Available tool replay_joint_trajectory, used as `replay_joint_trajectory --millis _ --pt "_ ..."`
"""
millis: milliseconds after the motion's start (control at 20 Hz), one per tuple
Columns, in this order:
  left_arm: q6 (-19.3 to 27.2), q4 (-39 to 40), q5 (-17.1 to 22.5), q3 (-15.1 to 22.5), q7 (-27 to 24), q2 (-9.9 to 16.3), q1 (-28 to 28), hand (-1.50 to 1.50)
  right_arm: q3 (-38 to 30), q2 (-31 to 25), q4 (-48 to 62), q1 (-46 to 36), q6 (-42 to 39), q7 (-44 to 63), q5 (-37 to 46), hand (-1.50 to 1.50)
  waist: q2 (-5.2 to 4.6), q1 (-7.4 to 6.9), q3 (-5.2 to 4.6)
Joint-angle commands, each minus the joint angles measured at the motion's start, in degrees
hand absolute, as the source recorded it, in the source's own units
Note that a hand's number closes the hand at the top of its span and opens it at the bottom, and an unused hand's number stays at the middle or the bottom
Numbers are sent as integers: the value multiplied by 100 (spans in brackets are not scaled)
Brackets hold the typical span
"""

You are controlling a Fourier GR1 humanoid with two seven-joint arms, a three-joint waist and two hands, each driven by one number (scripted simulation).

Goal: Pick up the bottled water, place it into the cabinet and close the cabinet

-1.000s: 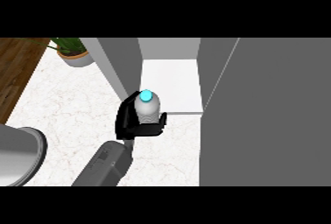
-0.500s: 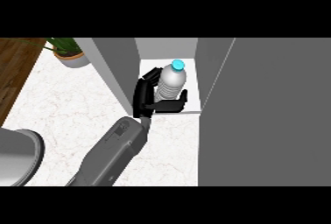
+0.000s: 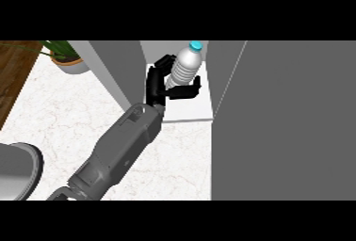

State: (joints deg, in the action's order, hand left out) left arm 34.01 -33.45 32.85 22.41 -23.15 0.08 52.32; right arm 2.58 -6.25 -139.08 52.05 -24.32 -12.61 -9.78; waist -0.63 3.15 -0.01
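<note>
The bottled water (image 3: 186, 66) is a clear ribbed bottle with a cyan cap. It is tilted, cap leaning to the right, in the cabinet's opening, over the white shelf floor (image 3: 191, 110). My left hand (image 3: 154, 84) is shut on it from the left, fingers curled round its far side and thumb across its near side. Whether the bottle's base touches the shelf is hidden. A grey side wall (image 3: 115, 70) bounds the cabinet on the left. A large grey panel (image 3: 292, 117) fills the right of the view; I cannot tell if it is the door. My right hand does not show.
A potted plant (image 3: 66, 59) stands at the back left on the white marble counter (image 3: 62, 122). Part of a grey round object (image 3: 14, 172) shows at the lower left edge. A dark wooden strip (image 3: 14, 70) runs along the counter's far left.
My left hand has carried the bottle farther away and to the right, from the counter in front of the cabinet into its opening. The forearm has stretched out after it.
</note>
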Motion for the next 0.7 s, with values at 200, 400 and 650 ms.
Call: replay_joint_trajectory --millis 200,400,650 --pt "402 1656 -326 -201 124 -5 841 150 -272 -76 -219 83 -169 33 -756 -150 -50 91 2" --pt "290 1960 -67 -670 -436 137 688 150 -71 32 -276 13 -117 97 -571 -150 -111 150 -11" --pt "141 2317 -96 -811 -523 382 1037 150 -125 -61 -335 1 -266 57 -622 -150 -117 202 -10"
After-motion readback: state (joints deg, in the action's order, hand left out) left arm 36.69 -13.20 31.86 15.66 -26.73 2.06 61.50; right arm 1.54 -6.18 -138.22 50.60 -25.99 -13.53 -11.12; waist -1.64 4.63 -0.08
